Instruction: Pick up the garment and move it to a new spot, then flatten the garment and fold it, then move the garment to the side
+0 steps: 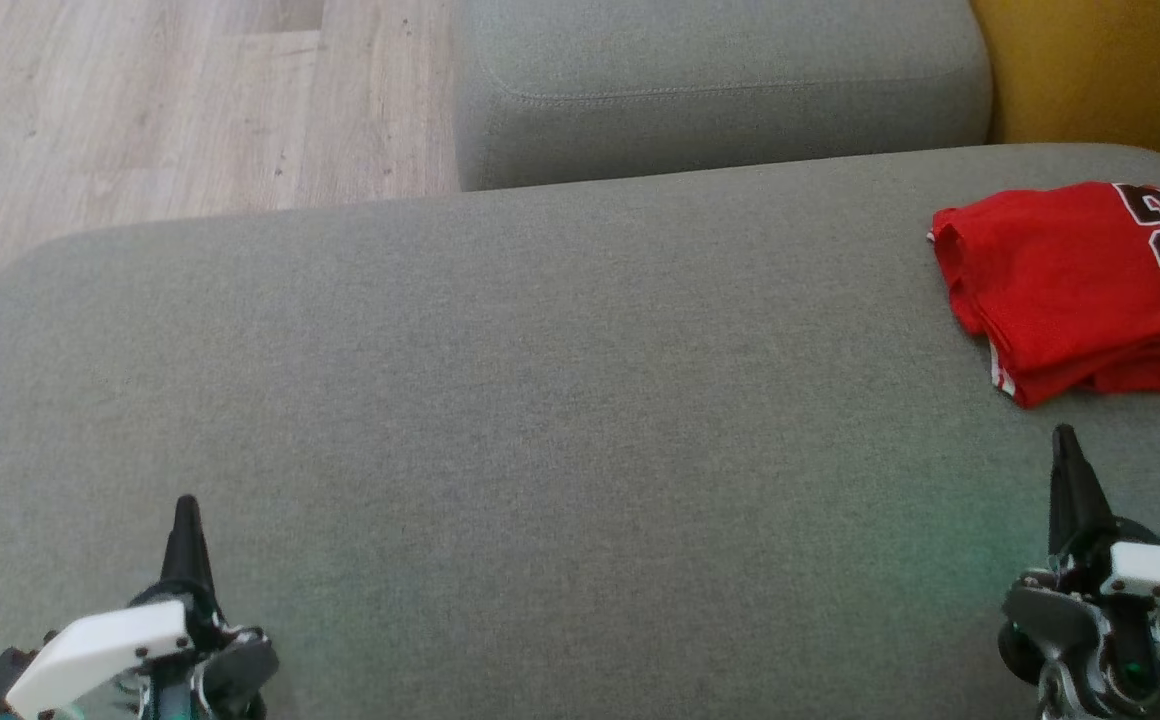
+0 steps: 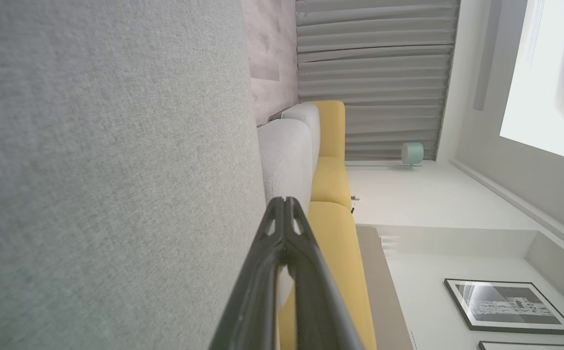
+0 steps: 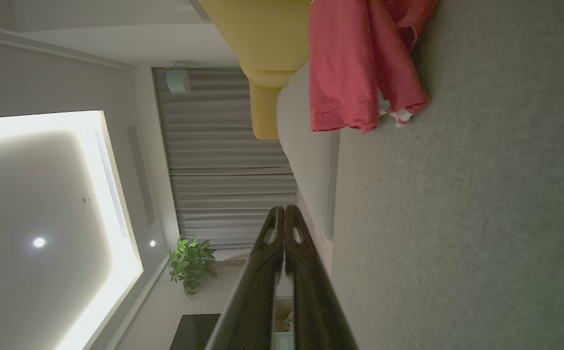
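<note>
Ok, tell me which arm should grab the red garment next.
Right, likely. The right gripper sits shut just short of the red garment; the left gripper is far across the grey cushion.

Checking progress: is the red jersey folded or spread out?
Folded: the jersey lies as a compact stack, layered edges showing at its near side, on the sofa.

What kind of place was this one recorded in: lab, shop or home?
Probably a home-style living room: the work surface is a grey sofa, and there are full-length curtains, a framed picture and a potted plant.
</note>
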